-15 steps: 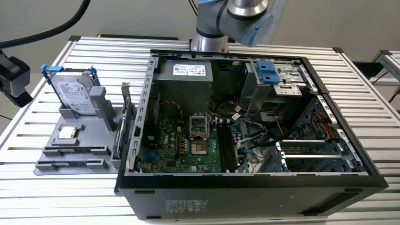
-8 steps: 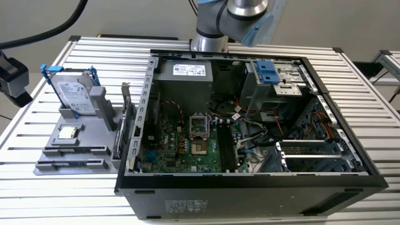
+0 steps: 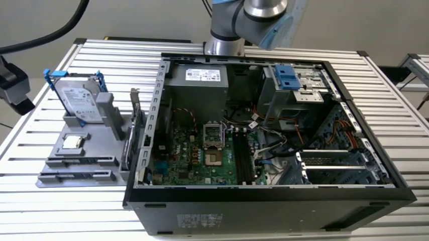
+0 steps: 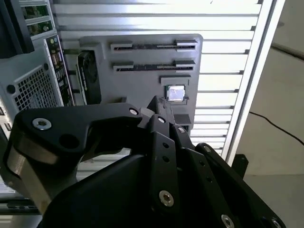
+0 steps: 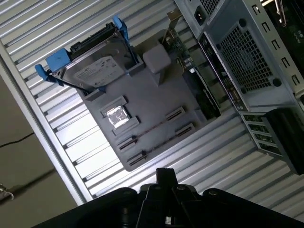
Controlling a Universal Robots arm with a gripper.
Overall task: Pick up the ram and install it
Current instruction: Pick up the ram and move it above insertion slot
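- The ram (image 4: 152, 46) reads as a thin dark strip standing on edge in a slotted holder of the grey tray (image 3: 50, 163). It is not in the case.
- A second, parallel holder (image 4: 153, 66) lies just beside it. Whether both hold a stick cannot be told.
- The ram's long axis runs along the tray's near edge. In the exterior view that is roughly crosswise to the black memory slots (image 3: 241, 155) on the motherboard, so the stick looks to need turning before it seats.
- The gripper (image 5: 164, 178) hangs above the tray, well apart from it. The holder end is the part of the tray nearest to it, and nothing shows in its grasp.
- Jaws: closed together.
- Further along the tray are the processor chip (image 5: 116, 115), then the hard drive (image 5: 95, 66) in blue brackets, leaning upright.
- An expansion card (image 3: 137, 128) stands between the tray and the open computer case (image 3: 268, 201), which lies on its side.
- The memory slots look empty.
- The tray and case sit side by side on a slatted aluminium bench (image 3: 40, 211), the tray on the exterior view's left.
- Past the bench edge there is bare floor (image 4: 280, 95) with a loose cable (image 4: 278, 127).
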